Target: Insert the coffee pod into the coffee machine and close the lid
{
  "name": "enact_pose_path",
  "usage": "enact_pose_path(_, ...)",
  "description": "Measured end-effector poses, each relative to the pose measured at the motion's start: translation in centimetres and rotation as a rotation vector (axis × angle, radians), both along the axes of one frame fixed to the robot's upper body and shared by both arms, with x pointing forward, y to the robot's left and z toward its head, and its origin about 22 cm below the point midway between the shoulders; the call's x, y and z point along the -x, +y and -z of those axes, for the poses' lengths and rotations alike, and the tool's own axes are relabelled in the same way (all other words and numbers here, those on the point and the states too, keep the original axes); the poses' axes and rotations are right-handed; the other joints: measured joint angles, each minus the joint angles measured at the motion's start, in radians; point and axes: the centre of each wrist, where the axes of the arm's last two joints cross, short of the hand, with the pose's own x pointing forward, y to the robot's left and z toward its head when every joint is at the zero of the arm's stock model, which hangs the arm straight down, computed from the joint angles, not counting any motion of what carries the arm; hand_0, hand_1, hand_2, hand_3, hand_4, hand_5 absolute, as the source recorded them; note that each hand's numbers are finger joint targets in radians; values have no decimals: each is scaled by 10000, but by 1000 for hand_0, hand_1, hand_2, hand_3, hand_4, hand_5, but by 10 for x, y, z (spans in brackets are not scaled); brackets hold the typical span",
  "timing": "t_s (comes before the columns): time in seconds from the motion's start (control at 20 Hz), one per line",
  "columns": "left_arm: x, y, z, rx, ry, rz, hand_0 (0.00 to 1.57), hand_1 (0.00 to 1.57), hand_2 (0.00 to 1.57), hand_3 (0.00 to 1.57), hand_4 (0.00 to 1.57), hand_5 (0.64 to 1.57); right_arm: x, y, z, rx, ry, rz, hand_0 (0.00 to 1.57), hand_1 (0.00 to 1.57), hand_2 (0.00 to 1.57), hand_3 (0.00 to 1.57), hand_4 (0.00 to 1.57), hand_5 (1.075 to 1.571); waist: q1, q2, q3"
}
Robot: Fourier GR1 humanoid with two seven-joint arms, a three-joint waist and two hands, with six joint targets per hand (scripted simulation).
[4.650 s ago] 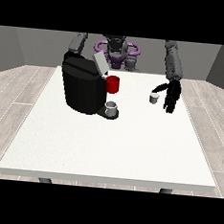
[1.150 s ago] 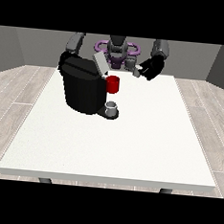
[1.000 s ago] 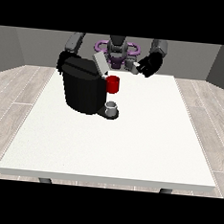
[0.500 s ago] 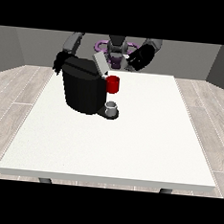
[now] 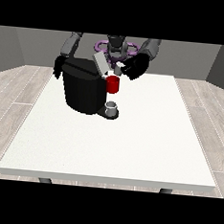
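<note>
Nearest to the camera is the bare front part of the white table [image 5: 111, 147]. Farther back, on the left half of the table, stands the black coffee machine [image 5: 82, 85]. At its foot, on the side toward the view's right, a small grey cup [image 5: 112, 106] sits on the base. Just above the cup is the red part [image 5: 113, 84] of the machine. The grey lid [image 5: 100, 64] is up and tilted, so the machine is open.

Just behind the red part, a small pale pod [image 5: 118, 69] is above the machine's open top, beside the lid. The hand at the view's right [image 5: 135, 67] has its fingers curled round the pod and holds it there.

The hand at the view's left [image 5: 59, 66] is at the far left edge of the machine, near its back. Whether its fingers are straight or curled, I cannot tell.
</note>
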Motion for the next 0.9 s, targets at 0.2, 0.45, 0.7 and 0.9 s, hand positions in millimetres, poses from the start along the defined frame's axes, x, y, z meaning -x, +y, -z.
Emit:
enact_pose_path(0.2,-5,8,-23,268,-406,-314,1506,1506,1501,1431,604,1571,-9,4,-7,4,-363,-330,0,0,0,0,305,1571,-151,450,2)
enact_pose_path(0.45,-8,9,-48,522,-739,-482,1438,1438,1475,1389,595,1571,-15,3,-6,-16,-617,-347,0,0,0,0,202,1571,-219,903,0)
enact_pose_path(0.7,-9,18,-66,508,-875,-599,1422,1422,1461,1333,634,1571,-28,4,-18,127,-836,-433,0,0,0,0,188,1571,-334,1244,9)
enact_pose_path(0.9,-9,26,-74,147,-1084,-589,1523,1523,1529,1442,698,1571,-37,9,-27,145,-919,-493,0,0,0,0,263,1571,-409,1455,14)
